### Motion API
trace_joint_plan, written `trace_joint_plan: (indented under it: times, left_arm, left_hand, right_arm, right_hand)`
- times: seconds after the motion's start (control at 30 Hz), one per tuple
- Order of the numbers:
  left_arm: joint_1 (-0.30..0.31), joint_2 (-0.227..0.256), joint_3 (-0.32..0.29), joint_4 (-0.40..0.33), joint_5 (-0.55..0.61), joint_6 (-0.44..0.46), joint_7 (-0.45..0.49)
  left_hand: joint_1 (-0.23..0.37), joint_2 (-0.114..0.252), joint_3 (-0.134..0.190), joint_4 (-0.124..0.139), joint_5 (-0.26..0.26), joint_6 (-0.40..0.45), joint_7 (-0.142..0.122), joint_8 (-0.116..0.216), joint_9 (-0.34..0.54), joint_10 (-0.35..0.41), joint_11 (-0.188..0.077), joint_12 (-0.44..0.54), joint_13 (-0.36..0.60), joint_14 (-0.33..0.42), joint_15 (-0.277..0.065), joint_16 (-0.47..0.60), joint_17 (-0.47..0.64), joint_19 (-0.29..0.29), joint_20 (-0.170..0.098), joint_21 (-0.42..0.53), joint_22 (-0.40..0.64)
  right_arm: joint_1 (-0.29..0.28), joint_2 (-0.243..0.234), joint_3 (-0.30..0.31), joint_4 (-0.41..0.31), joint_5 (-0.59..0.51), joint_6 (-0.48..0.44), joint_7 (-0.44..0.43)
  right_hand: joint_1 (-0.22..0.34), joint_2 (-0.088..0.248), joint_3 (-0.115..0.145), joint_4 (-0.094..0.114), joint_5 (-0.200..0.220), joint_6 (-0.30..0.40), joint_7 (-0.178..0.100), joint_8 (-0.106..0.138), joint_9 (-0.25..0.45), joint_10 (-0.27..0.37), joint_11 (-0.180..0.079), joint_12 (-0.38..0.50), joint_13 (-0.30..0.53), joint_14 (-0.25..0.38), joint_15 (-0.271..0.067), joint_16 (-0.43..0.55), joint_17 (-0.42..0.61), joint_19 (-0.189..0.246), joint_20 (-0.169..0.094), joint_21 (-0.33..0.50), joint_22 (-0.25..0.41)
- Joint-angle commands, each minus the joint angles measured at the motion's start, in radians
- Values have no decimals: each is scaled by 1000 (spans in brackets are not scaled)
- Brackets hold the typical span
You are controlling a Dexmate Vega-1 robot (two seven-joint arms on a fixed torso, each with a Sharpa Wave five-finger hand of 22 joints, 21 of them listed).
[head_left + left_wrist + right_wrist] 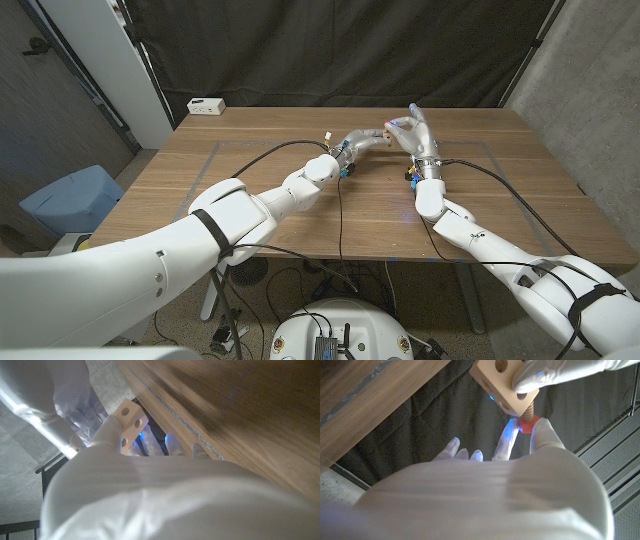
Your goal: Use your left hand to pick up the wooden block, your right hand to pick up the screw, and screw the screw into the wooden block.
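Pale, stiff and evidently light, the wooden block (504,382) is gripped by the left hand (560,372) above the table (300,200), while the right hand (530,435) pinches the screw (527,419), partly entered, best turned by its red head.

Left arm: reaching forward over mid-table.
Left hand (362,139): gripping, fingers partly open.
Right arm: stretching forward, wrist angling upward.
Right hand (413,131): pinching between thumb and finger, meeting the left hand.
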Motion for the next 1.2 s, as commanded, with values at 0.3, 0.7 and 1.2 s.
trace_joint_plan:
  times: [0.3, 0.7, 1.2]
  left_arm:
    - [-6, -1, 6, 0, 9, 24, 1]
    - [-13, -2, 11, 0, 11, 38, 1]
    - [-23, 0, 21, 0, 20, 47, -8]
  left_hand:
    - [-2, 3, 6, -2, 4, 10, -4, 6, 2, -5, -3, 4, 3, 0, -58, 0, 0, 2, 7, 4, 4]
    - [-1, 2, 6, -2, 4, 11, -4, 6, 2, -5, -3, 5, 3, 1, -58, 0, 0, 3, 8, 4, 4]
    - [1, 1, 6, -3, 4, 9, -4, 6, 2, -4, -3, 5, 3, 1, -56, 0, 0, 2, 9, 4, 4]
  right_arm:
    - [-7, -41, 2, -46, -39, -36, -9]
    - [3, -52, -6, -45, -61, -48, -8]
    - [16, -65, -19, -43, -84, -59, -10]
  right_hand:
    - [1, 4, -4, 0, 3, 5, -3, 5, 1, 13, 0, -2, 5, 2, -4, 1, 4, 1, 2, 2, 6]
    - [1, 3, -5, 0, 3, 3, -2, 4, 0, 14, 1, -2, 5, 3, -3, 1, 4, 1, 3, 2, 6]
    - [-1, 3, -5, 1, 4, 6, -2, 5, -1, 14, 0, -3, 5, 4, -4, 2, 3, 3, 1, 3, 6]
